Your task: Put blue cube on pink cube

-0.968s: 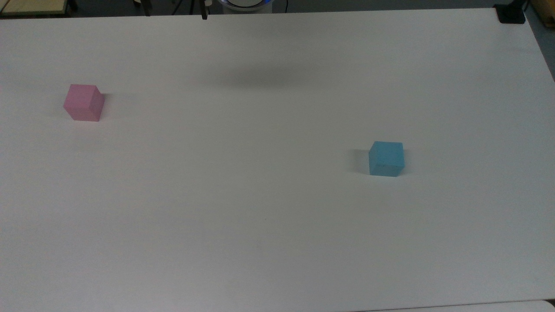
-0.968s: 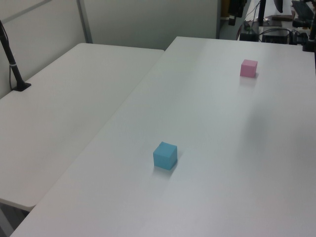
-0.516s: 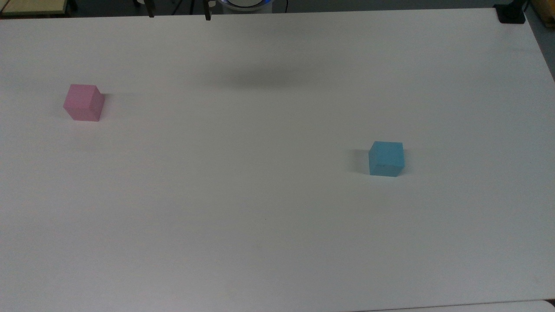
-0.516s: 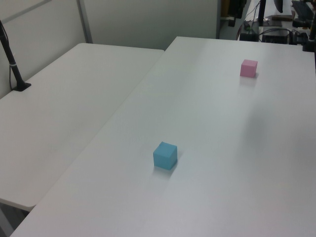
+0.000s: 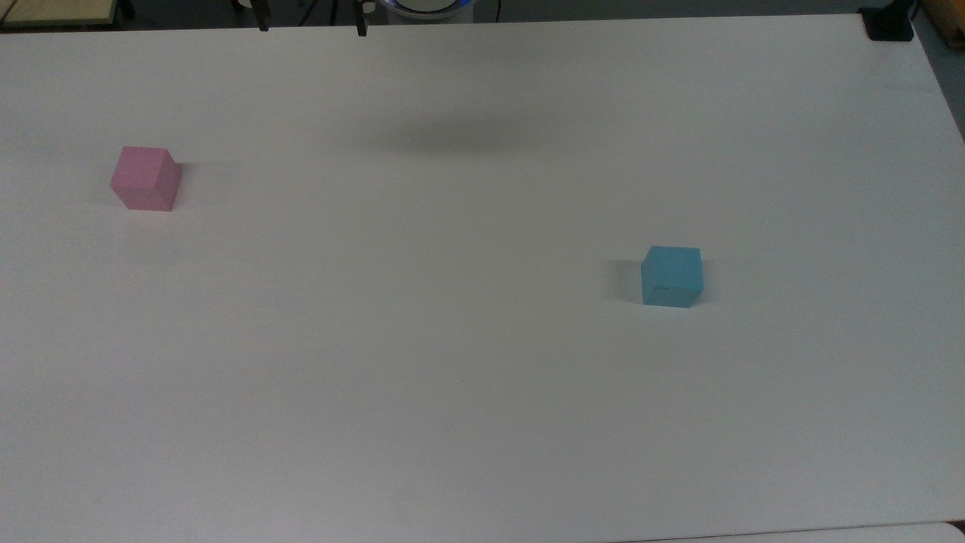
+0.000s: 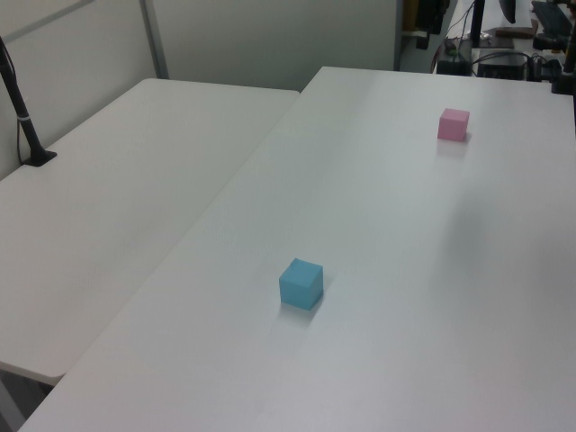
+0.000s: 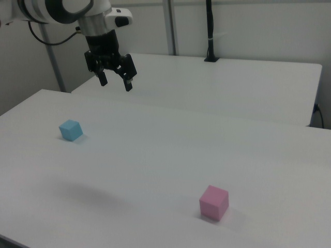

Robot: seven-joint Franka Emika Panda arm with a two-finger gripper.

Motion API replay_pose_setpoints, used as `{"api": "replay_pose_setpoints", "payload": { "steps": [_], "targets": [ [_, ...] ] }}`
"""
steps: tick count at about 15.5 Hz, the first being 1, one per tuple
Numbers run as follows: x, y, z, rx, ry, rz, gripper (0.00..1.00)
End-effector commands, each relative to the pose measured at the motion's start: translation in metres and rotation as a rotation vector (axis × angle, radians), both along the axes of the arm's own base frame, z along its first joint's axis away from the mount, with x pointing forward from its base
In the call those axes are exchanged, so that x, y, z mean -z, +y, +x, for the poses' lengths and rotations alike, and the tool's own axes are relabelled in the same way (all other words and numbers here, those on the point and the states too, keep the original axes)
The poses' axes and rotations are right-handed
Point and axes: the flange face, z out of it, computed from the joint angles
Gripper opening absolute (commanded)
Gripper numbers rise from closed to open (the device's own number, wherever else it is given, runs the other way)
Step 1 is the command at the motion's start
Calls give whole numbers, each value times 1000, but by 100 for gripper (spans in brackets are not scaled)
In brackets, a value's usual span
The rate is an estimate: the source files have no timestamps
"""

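The gripper [image 7: 116,82] hangs high above the white table [image 7: 155,155] with its two fingers [image 7: 127,82] spread wide and nothing between them, well apart from the blue cube [image 7: 70,129], which sits on the table below it and toward the right view's left. If the descent lands off centre or turned against the cube's faces, one finger could come down on the top or nudge a corner, and the light block would probably skid or twist out of the grasp. The pink cube [image 7: 214,202] stands well apart from the blue cube, toward the right view's lower right, so a shallow pinch could let the blue one slip on the long carry, and a skewed release could tip it off the equally small top.
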Motion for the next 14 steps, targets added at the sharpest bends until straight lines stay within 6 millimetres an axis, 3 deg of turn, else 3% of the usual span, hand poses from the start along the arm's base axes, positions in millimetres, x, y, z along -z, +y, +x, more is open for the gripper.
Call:
{"api": "replay_pose_setpoints", "payload": {
  "steps": [1,14],
  "targets": [
    [-1,3,-5,-12,13,16,100],
    [-3,2,-5,-21,7,13,100]
  ]
}}
